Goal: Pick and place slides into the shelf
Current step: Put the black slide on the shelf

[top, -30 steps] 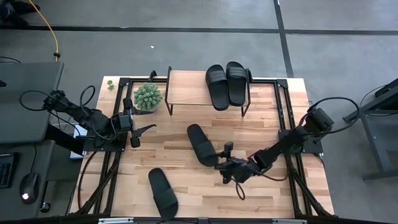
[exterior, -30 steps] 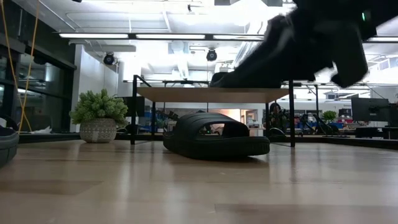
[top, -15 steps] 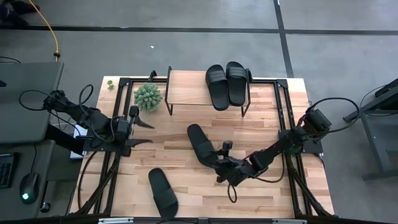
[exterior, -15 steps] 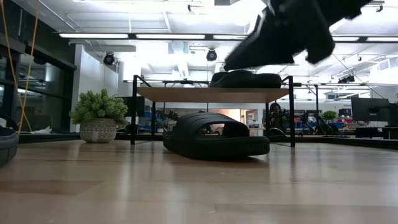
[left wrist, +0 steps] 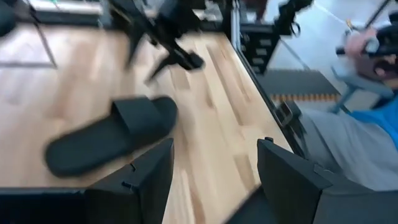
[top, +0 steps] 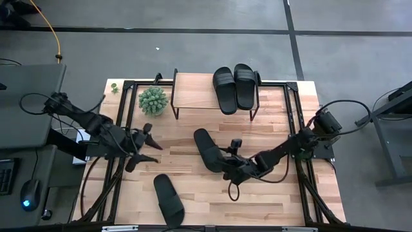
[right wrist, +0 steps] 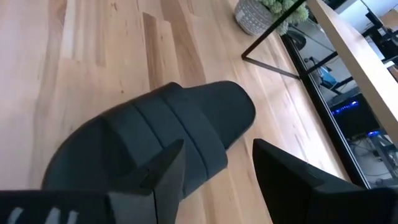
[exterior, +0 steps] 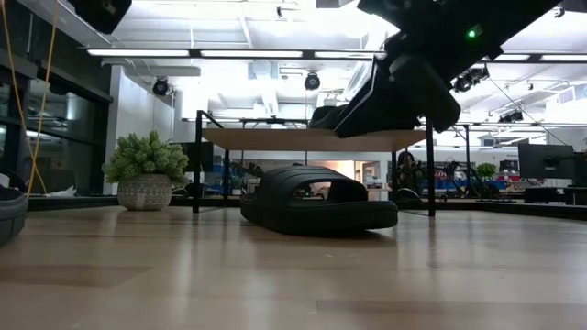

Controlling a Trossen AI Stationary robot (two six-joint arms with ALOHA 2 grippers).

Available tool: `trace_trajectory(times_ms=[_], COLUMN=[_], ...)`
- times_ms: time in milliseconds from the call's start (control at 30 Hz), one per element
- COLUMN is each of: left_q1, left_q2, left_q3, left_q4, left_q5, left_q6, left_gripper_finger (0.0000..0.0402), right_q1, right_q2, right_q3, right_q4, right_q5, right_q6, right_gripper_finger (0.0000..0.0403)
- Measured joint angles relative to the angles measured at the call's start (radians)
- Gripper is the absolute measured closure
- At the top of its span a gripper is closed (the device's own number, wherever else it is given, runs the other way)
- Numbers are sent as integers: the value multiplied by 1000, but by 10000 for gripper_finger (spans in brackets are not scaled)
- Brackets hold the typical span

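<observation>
Two black slides [top: 234, 87] lie side by side on the right part of the shelf's [top: 193, 91] light wooden top. A third slide [top: 207, 150] rests sole down mid-table and also shows in the low view [exterior: 319, 197] and the right wrist view [right wrist: 155, 140]. My right gripper [top: 225, 166] [right wrist: 217, 180] hovers open above that slide's near end, clear of it in the low view [exterior: 394, 92]. A fourth slide [top: 168, 196] [left wrist: 112, 134] lies near the front edge. My left gripper [top: 149, 147] [left wrist: 214, 180] stands open over the table's left part, holding nothing.
A potted green plant [top: 153, 100] [exterior: 145, 174] stands just left of the shelf. Black frame rails [top: 122, 129] run along the table's left and right sides. A person's blue sleeve [left wrist: 373, 130] shows beyond the table edge. Bare wood [top: 277, 200] lies at the near right.
My left gripper has turned and tipped downward and shifted a little toward the near edge, away from the plant. My right gripper has gone a little toward the table's far side, closer over the middle slide. No slide has moved.
</observation>
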Motion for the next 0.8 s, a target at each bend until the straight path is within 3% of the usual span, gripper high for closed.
trace_trajectory(times_ms=[800], left_q1=[-1], left_q2=[483], left_q3=[0], left_q4=[143], left_q5=[315], left_q6=[-257], left_gripper_finger=[190], right_q1=[29], right_q2=[-2], right_q3=[0], right_q4=[-7], right_q5=[-31], right_q6=[71], right_gripper_finger=[224])
